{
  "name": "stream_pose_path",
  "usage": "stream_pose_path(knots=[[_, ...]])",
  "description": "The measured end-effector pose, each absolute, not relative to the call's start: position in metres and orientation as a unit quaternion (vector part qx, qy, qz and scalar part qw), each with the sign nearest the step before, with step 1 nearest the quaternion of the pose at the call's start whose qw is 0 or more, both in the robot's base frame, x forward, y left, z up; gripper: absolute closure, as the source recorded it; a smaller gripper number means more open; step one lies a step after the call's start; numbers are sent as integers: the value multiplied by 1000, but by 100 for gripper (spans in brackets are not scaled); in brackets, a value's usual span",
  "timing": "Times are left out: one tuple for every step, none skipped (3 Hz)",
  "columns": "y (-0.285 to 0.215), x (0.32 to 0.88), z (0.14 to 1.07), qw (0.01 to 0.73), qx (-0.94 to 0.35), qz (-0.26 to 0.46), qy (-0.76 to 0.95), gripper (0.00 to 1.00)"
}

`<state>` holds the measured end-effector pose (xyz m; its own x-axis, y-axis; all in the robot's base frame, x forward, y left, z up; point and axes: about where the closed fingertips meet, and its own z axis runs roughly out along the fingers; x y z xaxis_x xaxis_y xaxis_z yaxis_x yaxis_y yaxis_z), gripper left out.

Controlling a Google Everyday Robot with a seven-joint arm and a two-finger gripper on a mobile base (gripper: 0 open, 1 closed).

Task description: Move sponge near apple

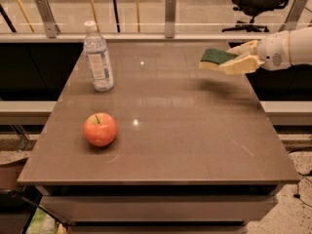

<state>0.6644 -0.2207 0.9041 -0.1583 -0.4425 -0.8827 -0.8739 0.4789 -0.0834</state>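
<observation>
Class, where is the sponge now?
The sponge is upper right in the camera view, held by the gripper over the table's far right side, well away from the apple.

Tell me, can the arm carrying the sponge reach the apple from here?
Probably yes. The end effector, shut on the sponge, hangs over the far right edge; bare tabletop runs to the apple, and the bottle stands aside at far left.

The gripper (225, 59), over the table (195, 145) at far right, has cream fingers (241, 65) on a rounded white wrist (276, 51).
</observation>
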Motion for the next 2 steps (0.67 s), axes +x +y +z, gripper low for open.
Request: stream_pose_path(knots=[[-206, 639, 904, 457, -458, 223, 729, 100], [-194, 617, 901, 450, -463, 217, 732, 100]])
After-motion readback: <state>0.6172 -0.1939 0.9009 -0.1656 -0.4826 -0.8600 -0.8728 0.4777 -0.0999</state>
